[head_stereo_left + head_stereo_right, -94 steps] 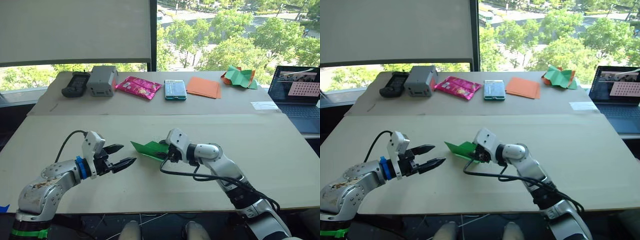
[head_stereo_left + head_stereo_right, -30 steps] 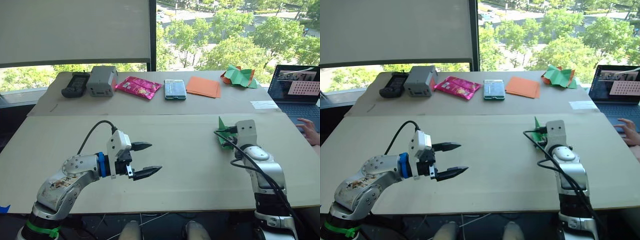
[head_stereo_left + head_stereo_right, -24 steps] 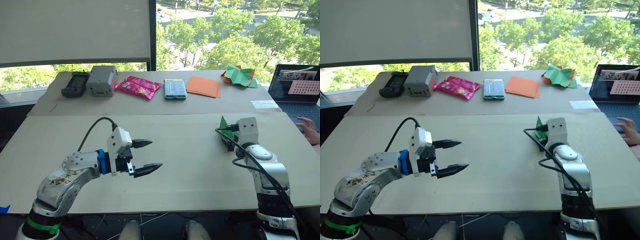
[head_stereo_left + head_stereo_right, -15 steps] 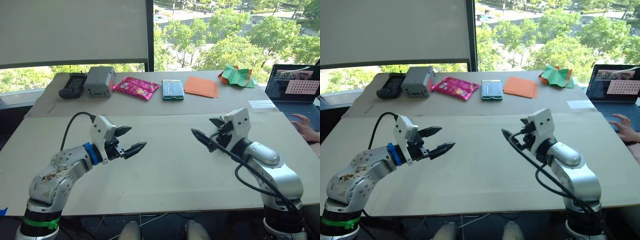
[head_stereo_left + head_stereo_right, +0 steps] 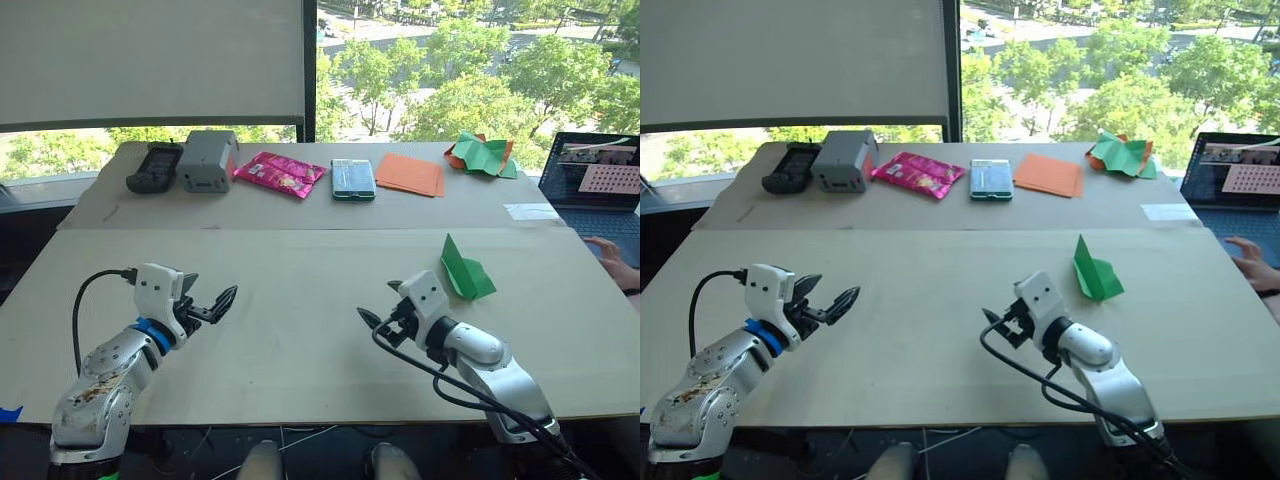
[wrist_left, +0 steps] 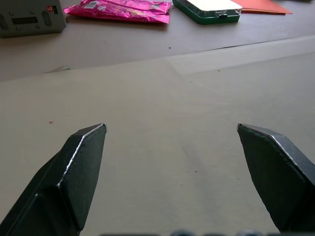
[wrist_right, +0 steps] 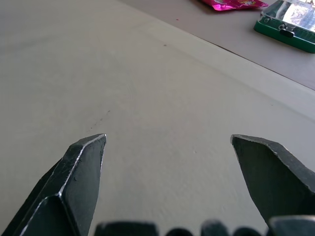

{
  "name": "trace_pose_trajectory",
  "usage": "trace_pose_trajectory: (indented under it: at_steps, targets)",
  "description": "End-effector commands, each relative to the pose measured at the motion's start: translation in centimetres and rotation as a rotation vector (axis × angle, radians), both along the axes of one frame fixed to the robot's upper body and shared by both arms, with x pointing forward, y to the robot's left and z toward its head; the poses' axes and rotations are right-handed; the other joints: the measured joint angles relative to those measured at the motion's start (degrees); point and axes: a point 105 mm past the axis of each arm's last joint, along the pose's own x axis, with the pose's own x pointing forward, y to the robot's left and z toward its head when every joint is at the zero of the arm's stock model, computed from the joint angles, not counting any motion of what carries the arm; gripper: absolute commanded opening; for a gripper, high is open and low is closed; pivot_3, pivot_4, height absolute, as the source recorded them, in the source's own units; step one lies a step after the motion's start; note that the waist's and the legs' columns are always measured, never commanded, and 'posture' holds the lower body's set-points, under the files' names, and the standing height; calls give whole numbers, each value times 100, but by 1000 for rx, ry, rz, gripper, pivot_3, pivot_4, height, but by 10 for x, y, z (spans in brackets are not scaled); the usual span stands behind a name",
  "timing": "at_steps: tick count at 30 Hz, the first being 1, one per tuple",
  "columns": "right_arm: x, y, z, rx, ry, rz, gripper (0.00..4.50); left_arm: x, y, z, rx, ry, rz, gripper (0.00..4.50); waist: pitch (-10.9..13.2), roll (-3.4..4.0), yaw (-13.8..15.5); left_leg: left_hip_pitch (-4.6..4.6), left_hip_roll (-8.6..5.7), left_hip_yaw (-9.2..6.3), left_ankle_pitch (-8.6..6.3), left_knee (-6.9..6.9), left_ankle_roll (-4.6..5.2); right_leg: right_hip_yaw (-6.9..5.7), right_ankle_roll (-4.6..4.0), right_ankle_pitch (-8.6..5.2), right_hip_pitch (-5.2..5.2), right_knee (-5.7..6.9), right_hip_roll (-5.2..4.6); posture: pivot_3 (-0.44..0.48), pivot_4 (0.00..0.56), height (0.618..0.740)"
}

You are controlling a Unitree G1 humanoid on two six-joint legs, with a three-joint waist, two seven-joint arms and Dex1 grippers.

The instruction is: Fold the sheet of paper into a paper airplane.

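Both claws empty and spread wide: left claw (image 5: pixel 207 304) low over the surface (image 5: pixel 300 260) on my left, right claw (image 5: pixel 381 316) near centre. Paper airplane (image 5: pixel 462 268) sits on the surface beyond and right of my right claw, fin raised, clear of both. It's thin paper: featherweight, creases easily, will skid if nudged. I'd pinch the raised fin lightly, not the wings. A second ago my right claw was holding it up there; since then it's let go and pulled back toward me.
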Motion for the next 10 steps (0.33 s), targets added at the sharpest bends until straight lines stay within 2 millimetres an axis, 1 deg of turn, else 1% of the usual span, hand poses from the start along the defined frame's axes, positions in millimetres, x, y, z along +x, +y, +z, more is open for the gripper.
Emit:
trace_pose_trajectory:
  at_steps: [1,10]
  targets:
    - [2,-4,12,17,-60,-8,4475,0,7,9,1,-56,22,4500,0,0,1,0,0,0,0,0,0,0,0,0,0,-2,0,0,150,706]
    - [5,-10,12,28,-63,-38,4475,-3,6,6,-36,-45,-28,4500,0,0,1,0,0,2,0,0,0,0,0,0,0,-2,0,0,150,706]
